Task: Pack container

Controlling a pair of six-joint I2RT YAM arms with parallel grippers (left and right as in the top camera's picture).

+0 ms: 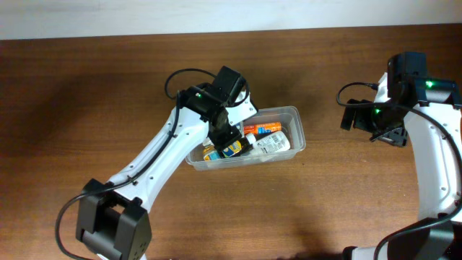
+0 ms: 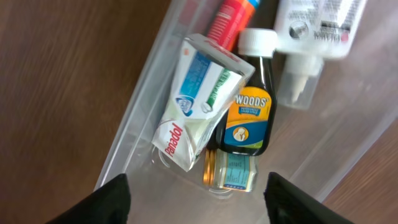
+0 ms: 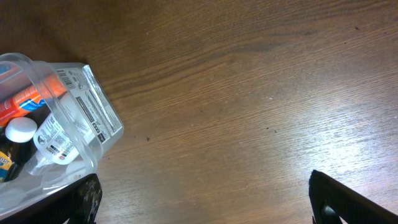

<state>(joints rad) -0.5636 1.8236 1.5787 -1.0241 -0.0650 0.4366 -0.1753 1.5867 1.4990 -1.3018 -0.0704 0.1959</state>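
Mid-bench, the container (image 1: pixel 297 123) sits loaded with a syrup bottle (image 2: pixel 249 118) and a Panadol carton (image 2: pixel 196 102). I'd guess it's thin, flexy and a bit slick, so pinch the rim at a short end. Your left hand (image 2: pixel 199 196) hovers over it, spread wide and empty. Your right hand (image 3: pixel 214 202) is spread and empty too, well off to the side.

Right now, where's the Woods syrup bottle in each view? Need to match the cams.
Overhead: Woods bottle lies in the left half of the container.
Left wrist: centre of frame, white cap toward the top.
Right wrist: bottom-left corner, mostly just the cap showing.
Shared landmark: the orange tube beside the cap.
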